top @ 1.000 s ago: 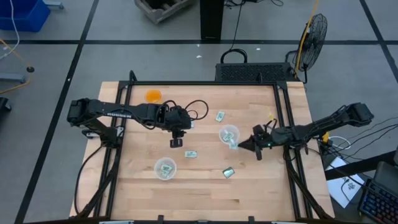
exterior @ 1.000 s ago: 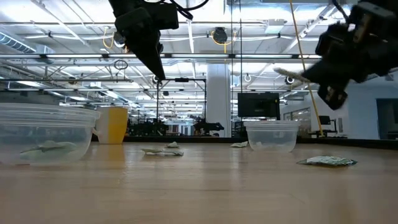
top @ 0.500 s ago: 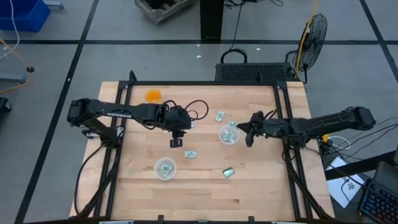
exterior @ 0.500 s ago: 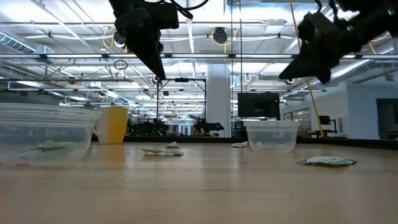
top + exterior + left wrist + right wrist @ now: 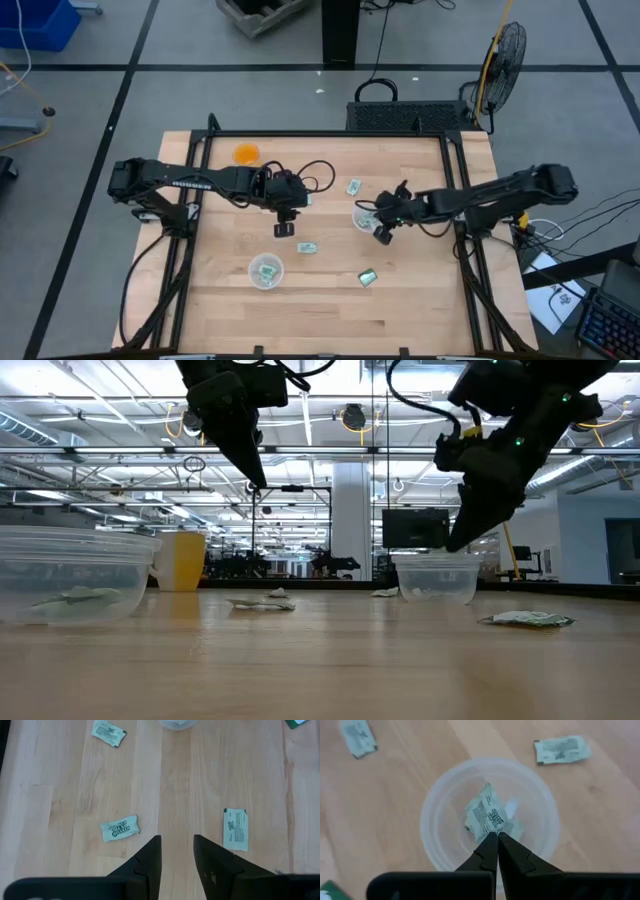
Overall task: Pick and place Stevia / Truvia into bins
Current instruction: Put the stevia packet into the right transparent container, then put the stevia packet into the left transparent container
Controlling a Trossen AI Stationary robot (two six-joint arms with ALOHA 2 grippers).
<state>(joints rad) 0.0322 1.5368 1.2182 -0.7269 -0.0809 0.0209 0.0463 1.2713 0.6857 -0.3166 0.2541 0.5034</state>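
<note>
My right gripper (image 5: 381,236) (image 5: 495,836) points steeply down over the right clear cup (image 5: 366,216) (image 5: 436,578), shut on a pale Stevia packet (image 5: 487,815). More packets lie inside that cup. My left gripper (image 5: 283,228) (image 5: 177,851) hangs open, well above the table, between two flat packets (image 5: 119,829) (image 5: 235,829). The left clear cup (image 5: 265,271) holds packets. Loose packets lie flat on the table at the middle (image 5: 306,247) and behind the right cup (image 5: 353,186). A darker green one (image 5: 367,278) lies nearer the front. My right gripper pinches the pale packet by its near corner (image 5: 490,831) between the two fingertips, coming from above on a slant from the table's right. The packet reaches past the fingertips into the cup's opening (image 5: 432,805). Whether its far end rests on the packets below cannot be told.
An orange cup (image 5: 246,154) (image 5: 182,560) stands near the table's far left. Black frame rails run along the table's left and right sides. Bare wood lies along the near edge in front of both cups.
My right gripper has swung from pointing nearly level to pointing steeply down. It has dropped toward the right cup's rim and shifted slightly toward the table's left, staying shut with the packet.
</note>
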